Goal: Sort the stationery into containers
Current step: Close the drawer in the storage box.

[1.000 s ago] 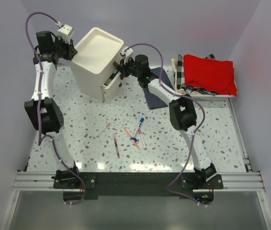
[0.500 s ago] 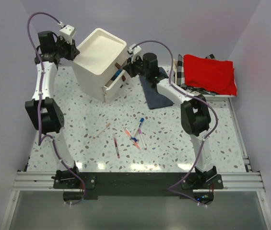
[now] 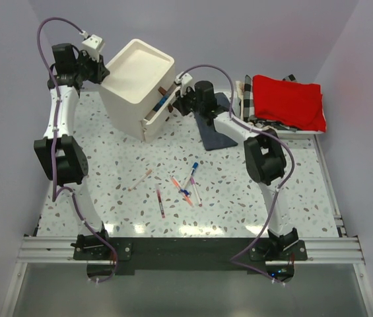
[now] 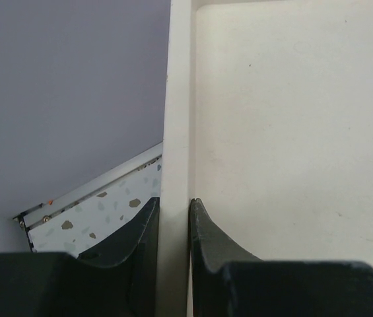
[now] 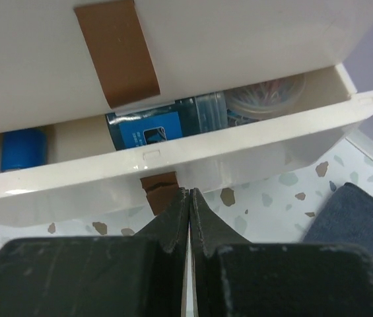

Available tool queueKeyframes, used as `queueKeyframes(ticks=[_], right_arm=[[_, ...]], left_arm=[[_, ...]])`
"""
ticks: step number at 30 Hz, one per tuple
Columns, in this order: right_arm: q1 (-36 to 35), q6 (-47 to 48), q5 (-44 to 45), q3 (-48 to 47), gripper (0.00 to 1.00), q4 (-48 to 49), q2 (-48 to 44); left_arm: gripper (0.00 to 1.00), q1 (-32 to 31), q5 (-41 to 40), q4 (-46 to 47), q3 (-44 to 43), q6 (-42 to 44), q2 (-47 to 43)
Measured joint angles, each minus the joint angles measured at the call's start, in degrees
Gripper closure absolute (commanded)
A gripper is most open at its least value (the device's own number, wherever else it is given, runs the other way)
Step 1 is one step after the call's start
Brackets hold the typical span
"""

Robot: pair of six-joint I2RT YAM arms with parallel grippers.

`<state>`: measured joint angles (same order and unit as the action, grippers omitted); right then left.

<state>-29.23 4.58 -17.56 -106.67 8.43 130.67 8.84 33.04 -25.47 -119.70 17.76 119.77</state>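
Well, your left gripper (image 4: 174, 206) pinches the rim of the drawer unit (image 3: 128, 105). Your right gripper (image 5: 189, 193) is squeezed tight beside a brown tab (image 5: 158, 188), half hidden; you cannot tell if it holds it. Blue things (image 5: 145, 129) peek from the open drawer (image 5: 259, 135). Pens (image 3: 185, 186) lie on the table (image 3: 107, 165), well apart.

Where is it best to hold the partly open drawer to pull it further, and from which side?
By its brown pull tab, from the front. The tab hangs thin and flat below the drawer front lip, so narrow jaws can pinch it; the right gripper is shut beside it. The left gripper clamps the unit's rim, steadying it.
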Motion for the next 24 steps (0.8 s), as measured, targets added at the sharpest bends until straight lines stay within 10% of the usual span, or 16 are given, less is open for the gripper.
queueKeyframes(ticks=[24], right_arm=[[-3.56,-2.49,2.99,-10.8,1.0,0.24,11.5]], left_arm=[[1.0,-0.42,-1.51,0.9,2.34,-0.04,-1.46]])
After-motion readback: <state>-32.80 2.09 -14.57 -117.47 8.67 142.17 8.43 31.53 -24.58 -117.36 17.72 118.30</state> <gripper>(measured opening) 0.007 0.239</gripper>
